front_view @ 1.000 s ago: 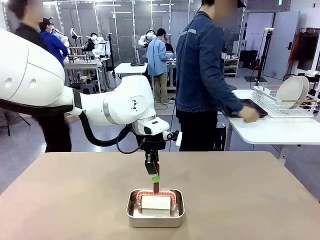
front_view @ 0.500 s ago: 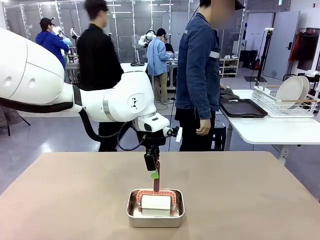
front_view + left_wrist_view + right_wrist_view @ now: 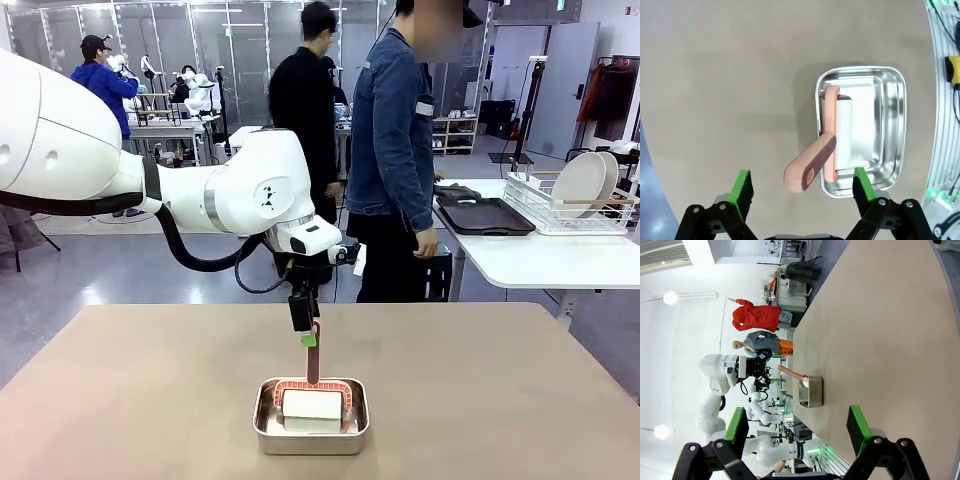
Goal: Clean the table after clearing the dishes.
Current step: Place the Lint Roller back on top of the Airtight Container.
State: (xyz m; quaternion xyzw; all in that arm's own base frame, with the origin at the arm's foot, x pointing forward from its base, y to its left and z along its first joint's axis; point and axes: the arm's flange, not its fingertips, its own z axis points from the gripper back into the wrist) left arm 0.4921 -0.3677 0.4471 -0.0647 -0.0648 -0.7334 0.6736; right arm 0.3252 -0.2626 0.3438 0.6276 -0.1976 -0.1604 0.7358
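A lint roller [image 3: 311, 403] lies in a steel pan [image 3: 311, 432].

No legible text, label, brand or number on anything.

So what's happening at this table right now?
The left claw hangs open above a steel pan on the table, around the pink handle of a lint roller lying in it, not gripping. The right claw is open, holding nothing. A person stands by the side table with a tray.

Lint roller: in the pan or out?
In. The lint roller lies in the steel pan; its pink handle sticks out over the rim.
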